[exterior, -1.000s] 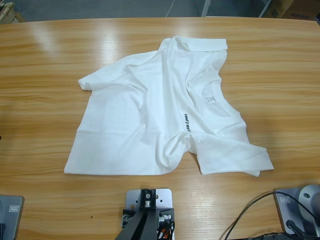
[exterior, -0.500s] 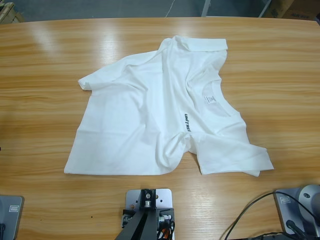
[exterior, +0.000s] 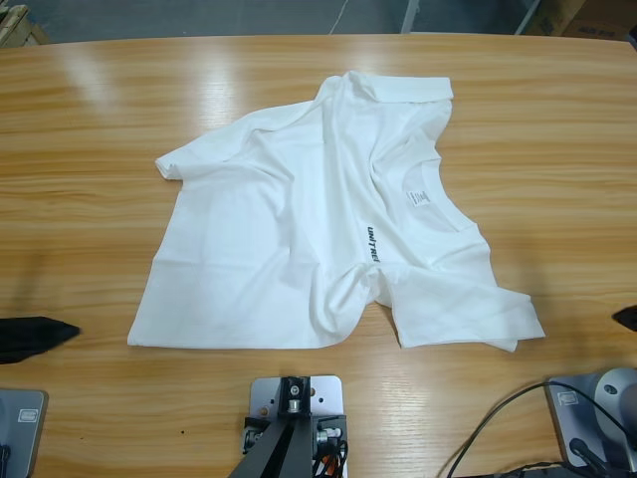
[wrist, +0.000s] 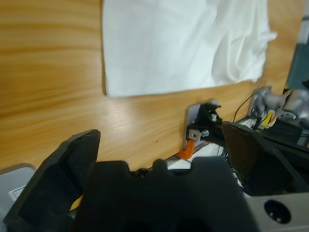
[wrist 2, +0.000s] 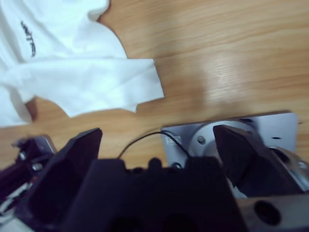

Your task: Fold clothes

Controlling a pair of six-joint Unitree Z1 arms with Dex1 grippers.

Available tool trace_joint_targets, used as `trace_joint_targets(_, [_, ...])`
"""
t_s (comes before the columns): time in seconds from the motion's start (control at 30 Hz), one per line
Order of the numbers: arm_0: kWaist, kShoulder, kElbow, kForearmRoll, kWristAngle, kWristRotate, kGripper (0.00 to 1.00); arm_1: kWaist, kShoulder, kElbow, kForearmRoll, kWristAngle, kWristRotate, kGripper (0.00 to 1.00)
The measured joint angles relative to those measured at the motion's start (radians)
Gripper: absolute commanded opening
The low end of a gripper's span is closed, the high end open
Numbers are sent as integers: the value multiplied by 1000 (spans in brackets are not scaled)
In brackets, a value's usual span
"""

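Note:
The clothes are one white T-shirt (exterior: 318,219) lying crumpled on the wooden table (exterior: 90,199), with the neck label (exterior: 419,198) and dark lettering (exterior: 371,244) facing up. One sleeve (exterior: 468,314) is spread toward the front right. My left gripper (exterior: 40,337) pokes in at the left edge, well clear of the shirt's lower left corner (wrist: 108,89). In its wrist view the left gripper (wrist: 159,137) is open and holds nothing. My right gripper (exterior: 627,319) just shows at the right edge. The right gripper (wrist 2: 157,133) is open too, a short way from the sleeve (wrist 2: 96,82).
Bare wood surrounds the shirt on all sides. A black cable (exterior: 498,418) loops over the table's front right part. Beyond the far edge (exterior: 299,38) lies grey floor.
The black tips of both grippers have come into the high view, one at the left edge and one at the right edge. The shirt has not moved.

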Motion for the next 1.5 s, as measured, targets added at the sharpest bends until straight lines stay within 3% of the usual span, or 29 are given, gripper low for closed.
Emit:
trace_joint_targets(0.13, [-87, 123, 6, -86, 18, -44, 1000, 0, -2, 64, -89, 32, 73, 898])
trace_joint_targets(0.23, [-104, 163, 11, -124, 58, -53, 1000, 0, 10, 104, -167, 48, 95, 977])
trace_joint_targets(0.37, [-118, 203, 45, -191, 76, -54, 1000, 0, 102, 123, -227, 53, 133, 1000])
trace_joint_targets(0.57, [-214, 372, 58, -335, 57, -76, 1000, 0, 229, 167, -307, 57, 243, 1000])
trace_joint_targets(0.83, [-241, 396, 100, -354, 115, -159, 998, 6, 256, 178, -345, 61, 257, 1000])
trace_joint_targets(0.9, [-241, 402, 101, -353, 148, -184, 934, 7, 256, 182, -355, 61, 257, 1000])
trace_joint_targets(1.0, [-241, 442, 101, -355, 179, -203, 746, 7, 256, 189, -363, 61, 257, 1000])
trace_joint_targets(1.1, [-241, 460, 92, -364, 182, -211, 693, 7, 256, 190, -369, 61, 257, 1000])
trace_joint_targets(1.2, [-241, 478, 88, -367, 183, -212, 495, 7, 256, 190, -370, 61, 257, 1000])
trace_joint_targets(1.5, [-251, 509, 83, -368, 184, -212, 505, 7, 256, 190, -373, 61, 255, 1000])
